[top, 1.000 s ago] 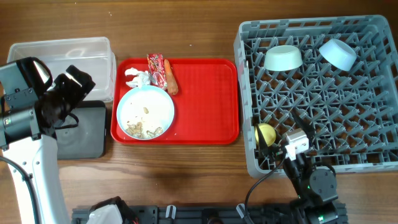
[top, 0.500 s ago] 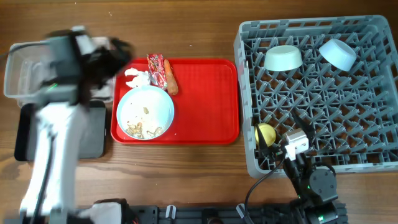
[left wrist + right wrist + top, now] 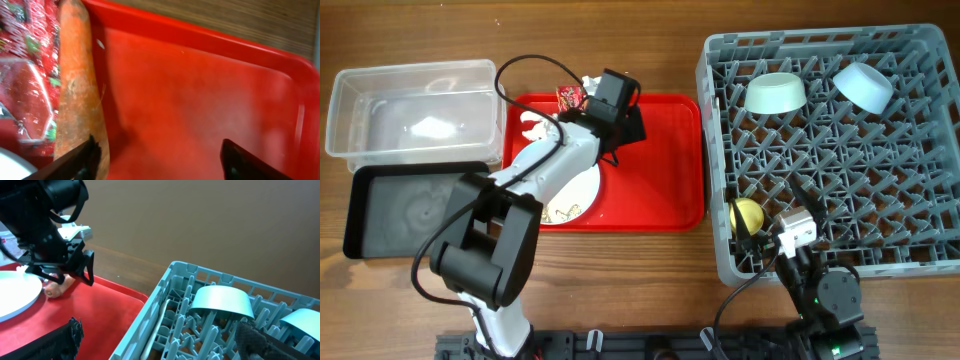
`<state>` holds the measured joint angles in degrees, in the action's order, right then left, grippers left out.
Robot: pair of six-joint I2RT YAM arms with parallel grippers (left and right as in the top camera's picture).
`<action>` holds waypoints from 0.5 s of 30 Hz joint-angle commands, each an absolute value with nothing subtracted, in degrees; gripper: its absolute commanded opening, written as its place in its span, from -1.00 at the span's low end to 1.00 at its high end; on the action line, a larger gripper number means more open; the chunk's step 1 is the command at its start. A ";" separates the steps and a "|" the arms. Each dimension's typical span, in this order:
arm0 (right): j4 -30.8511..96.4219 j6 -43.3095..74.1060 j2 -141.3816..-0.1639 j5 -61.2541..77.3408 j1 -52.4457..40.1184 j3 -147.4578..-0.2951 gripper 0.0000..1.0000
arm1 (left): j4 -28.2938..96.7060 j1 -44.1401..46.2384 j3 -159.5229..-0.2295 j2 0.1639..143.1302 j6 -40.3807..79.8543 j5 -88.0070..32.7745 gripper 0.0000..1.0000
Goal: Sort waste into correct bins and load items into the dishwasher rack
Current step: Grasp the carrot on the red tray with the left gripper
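Observation:
My left gripper is open, low over the back of the red tray. In the left wrist view its jaws are wide apart, and the left finger is right beside the orange carrot piece. The red snack wrapper lies left of the carrot. The white tissue and the light blue plate with beige scraps are partly under the arm. My right gripper is open and empty over the grey rack's front edge. The rack holds the pale green bowl, light blue bowl, yellow cup and white spoon.
The clear tub stands at the far left with something white inside. The black tray lies in front of it. The left arm crosses the red tray's left half.
The left arm has swung from over the tub and black tray at the far left to the back of the red tray. The right arm has not moved.

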<state>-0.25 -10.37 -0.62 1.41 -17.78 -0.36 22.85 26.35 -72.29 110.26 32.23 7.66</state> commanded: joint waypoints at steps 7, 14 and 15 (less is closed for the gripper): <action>-0.38 -10.52 -0.21 0.93 -17.50 -0.30 0.99 | 26.89 25.87 -76.01 109.32 33.91 12.47 0.72; -0.38 -10.55 -0.21 0.93 -17.50 -0.30 0.99 | 30.33 23.42 -75.66 112.20 33.89 14.66 0.36; -0.38 -10.55 -0.21 0.93 -17.50 -0.30 0.99 | 30.26 23.07 -75.66 113.21 33.91 14.63 0.32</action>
